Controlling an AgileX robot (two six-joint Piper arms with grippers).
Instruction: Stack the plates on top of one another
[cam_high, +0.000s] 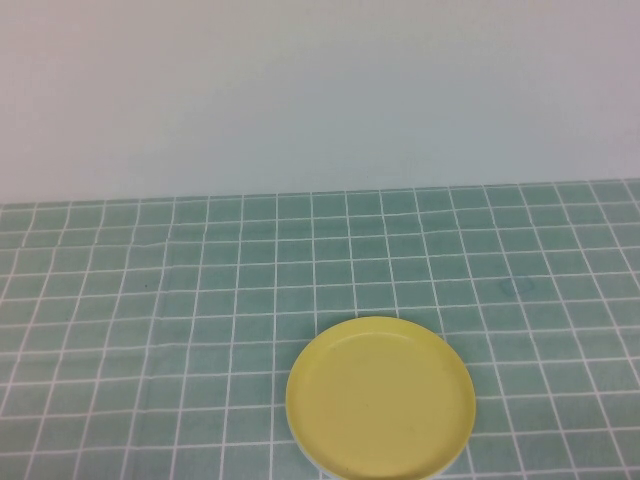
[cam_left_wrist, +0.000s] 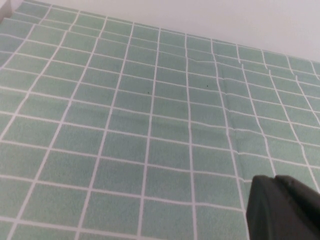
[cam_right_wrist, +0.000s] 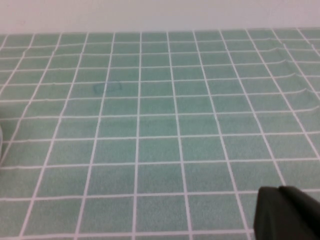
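Note:
A yellow plate (cam_high: 380, 398) lies on the green checked cloth at the near middle of the table in the high view, its near edge cut off by the picture. A thin white rim (cam_high: 297, 437) peeks out beneath its near left side, so it seems to rest on a white plate. Neither arm appears in the high view. In the left wrist view my left gripper (cam_left_wrist: 274, 178) is shut, its dark fingertips pressed together above bare cloth. My right gripper (cam_right_wrist: 278, 188) is likewise shut over bare cloth in the right wrist view. Neither holds anything.
The green cloth with white grid lines (cam_high: 200, 280) covers the whole table up to a plain pale wall (cam_high: 320, 90) at the back. The cloth shows slight wrinkles (cam_left_wrist: 225, 100) in the left wrist view.

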